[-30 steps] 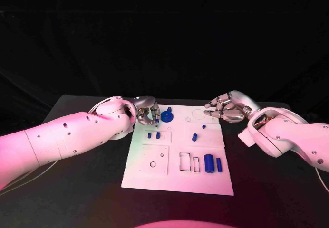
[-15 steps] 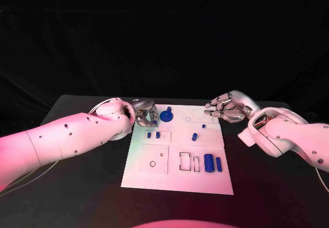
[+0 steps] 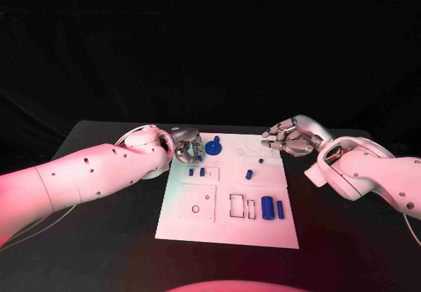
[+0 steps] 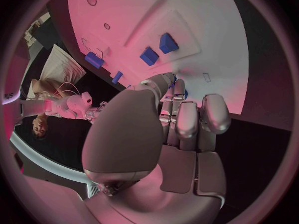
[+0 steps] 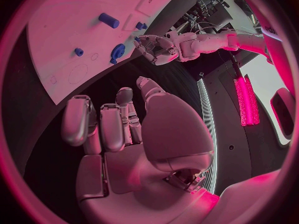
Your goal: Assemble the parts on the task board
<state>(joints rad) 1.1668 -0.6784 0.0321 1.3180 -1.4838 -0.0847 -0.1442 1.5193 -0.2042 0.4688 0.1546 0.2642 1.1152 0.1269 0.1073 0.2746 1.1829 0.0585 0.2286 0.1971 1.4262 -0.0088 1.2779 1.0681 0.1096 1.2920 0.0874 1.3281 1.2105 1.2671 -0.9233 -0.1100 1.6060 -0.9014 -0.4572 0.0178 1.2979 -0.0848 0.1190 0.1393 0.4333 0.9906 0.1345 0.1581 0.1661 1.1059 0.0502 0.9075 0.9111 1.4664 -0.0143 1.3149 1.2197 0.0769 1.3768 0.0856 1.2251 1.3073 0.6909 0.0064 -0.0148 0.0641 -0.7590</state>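
Left hand (image 3: 186,148) shifts slightly closer to round blue part (image 3: 213,148) at task board (image 3: 226,226) far corner.

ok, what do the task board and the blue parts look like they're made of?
Task board: looks like rigid white plastic or painted sheet, matte; flat, with crisp outlined recesses and no glare. Blue parts, e.g. the blue cylinder: probably moulded or printed plastic; uniform saturated colour, dull surface. Neither can be confirmed from looks alone.

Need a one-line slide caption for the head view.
Left hand beside a blue part at the task board far end; right hand hovers empty.
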